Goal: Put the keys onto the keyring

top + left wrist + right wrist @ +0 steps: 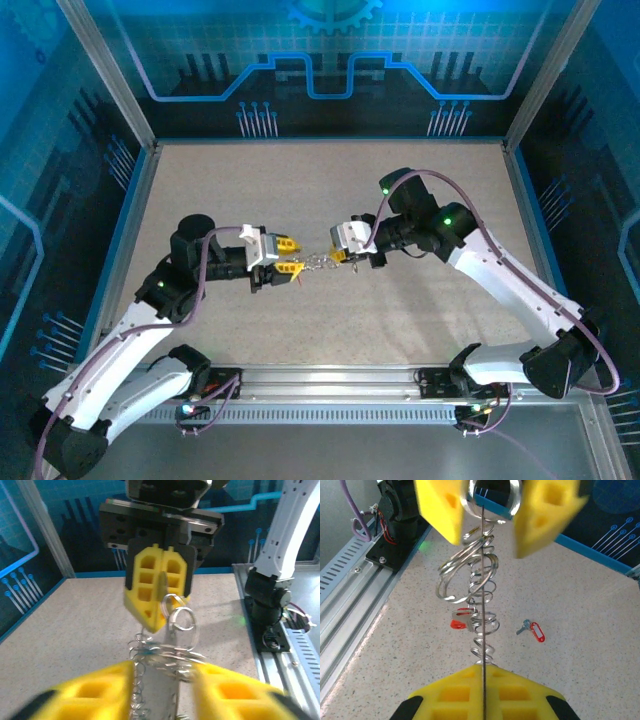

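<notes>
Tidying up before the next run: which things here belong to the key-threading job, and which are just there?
Job: keyring, pinched by the right gripper; red key at its coils, seemingly threaded; red-tagged key loose on the table.
Not the job: metal rail; purple cable.

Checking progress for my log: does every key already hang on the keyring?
No: a red-tagged key lies loose on the table, apart from the keyring.
</notes>
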Controlling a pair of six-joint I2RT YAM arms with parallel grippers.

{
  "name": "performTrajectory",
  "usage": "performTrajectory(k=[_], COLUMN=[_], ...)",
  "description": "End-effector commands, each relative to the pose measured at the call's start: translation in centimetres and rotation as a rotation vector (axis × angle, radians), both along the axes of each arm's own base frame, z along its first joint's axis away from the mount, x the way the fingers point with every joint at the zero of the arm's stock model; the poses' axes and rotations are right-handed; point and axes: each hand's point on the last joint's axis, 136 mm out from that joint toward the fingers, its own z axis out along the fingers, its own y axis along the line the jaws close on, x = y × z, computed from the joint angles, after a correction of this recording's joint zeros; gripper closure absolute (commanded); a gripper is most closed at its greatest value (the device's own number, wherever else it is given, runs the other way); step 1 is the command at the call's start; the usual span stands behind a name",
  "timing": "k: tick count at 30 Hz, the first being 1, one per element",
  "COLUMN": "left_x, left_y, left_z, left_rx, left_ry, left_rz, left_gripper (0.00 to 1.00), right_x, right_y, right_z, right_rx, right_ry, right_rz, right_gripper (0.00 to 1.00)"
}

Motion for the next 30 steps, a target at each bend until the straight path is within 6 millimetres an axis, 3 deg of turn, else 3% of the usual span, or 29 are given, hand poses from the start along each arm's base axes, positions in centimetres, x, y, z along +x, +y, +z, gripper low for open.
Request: performTrajectory(k=[1,3,5,10,15,21,24,30], left_x=[0.0,-0.1,0.2,1.4,2.8,3.6,3.9,6.2], left_y=[0.7,0.9,0.9,0.7,0.8,1.3,2.1,5.8], left_z=[1.4,1.3,1.3,1.8,1.4,0.4,-0.1,-0.5], left_rx=[-0.005,0.004,0.006,0.003,0.043,0.086,0.123,0.149], left_ry=[-0.043,-0.052,-0.055,-0.054,-0.063,-0.059,-0.090,-0.032], left_rz=[0.050,0.059,0.070,0.100,0.152,0.203,0.249,0.471], left_gripper=[0.44,0.38,0.20,0.08,0.08,0.14,0.17,0.33], right_x=[0.0,0.4,0.9,2.0,3.5,3.0,2.6,0.4], right_y=[-0.4,-0.4,-0.3,-0.1,-0.1,0.4,0.1,0.2], right_z=[0.9,1.1,1.4,0.7,0.5,0.7,0.5,0.8], right_rx=[-0.009,-0.009,-0.001,-0.059,-0.113,-0.106,-0.119,-0.083], right_ry=[0.010,0.022,0.026,-0.004,-0.045,-0.056,-0.063,-0.066], right_rz=[-0.038,-0.071,-0.119,-0.202,-0.297,-0.279,-0.255,-0.149], right_gripper=[1.00,1.00,1.00,1.00,1.00,1.00,1.00,1.00])
